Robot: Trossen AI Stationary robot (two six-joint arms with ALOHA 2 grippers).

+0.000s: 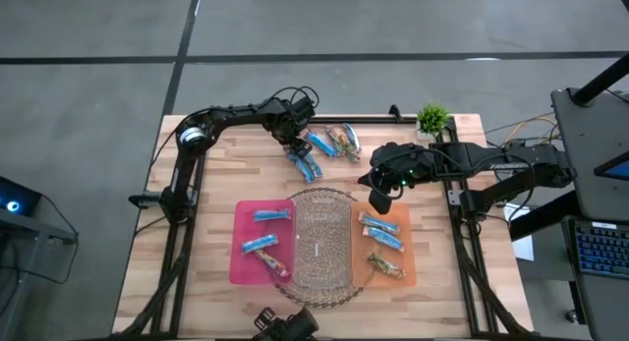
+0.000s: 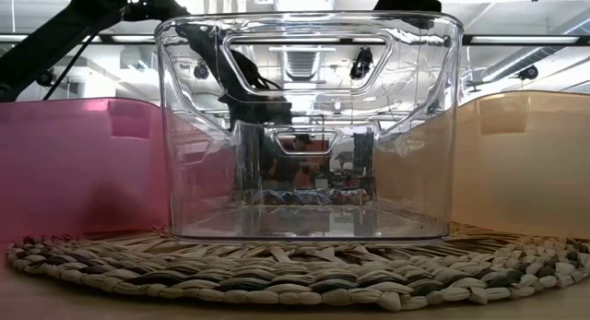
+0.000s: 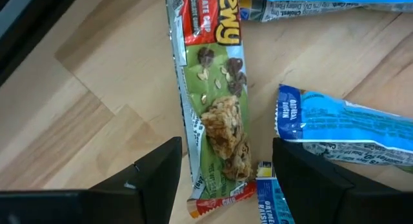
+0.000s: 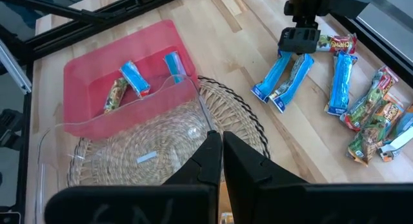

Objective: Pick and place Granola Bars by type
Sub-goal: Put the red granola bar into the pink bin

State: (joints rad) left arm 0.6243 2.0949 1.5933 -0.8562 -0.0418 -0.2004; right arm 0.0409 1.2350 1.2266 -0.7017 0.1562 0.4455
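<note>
Several loose granola bars (image 1: pixel 324 149), blue ones and green-brown ones, lie flat on the far part of the table. My left gripper (image 1: pixel 295 137) hovers over them, open. In the left wrist view its fingers stand on either side of one end of a green-and-red bar (image 3: pixel 216 121), with a blue bar (image 3: pixel 342 127) beside it. The right wrist view shows that gripper (image 4: pixel 300 40) above the pile. My right gripper (image 1: pixel 378 198) is shut and empty, over the edge between the clear bin (image 1: pixel 324 248) and the orange tray (image 1: pixel 408 272). More bars lie in the pink tray (image 1: pixel 239 272) and the orange tray.
The clear bin (image 2: pixel 309 126) stands on a round woven mat (image 2: pixel 277 274) between the pink tray (image 2: pixel 83 163) and the orange tray (image 2: pixel 525 154). A small green potted plant (image 1: pixel 433 117) stands at the far right corner. Bare wood lies left of the pile.
</note>
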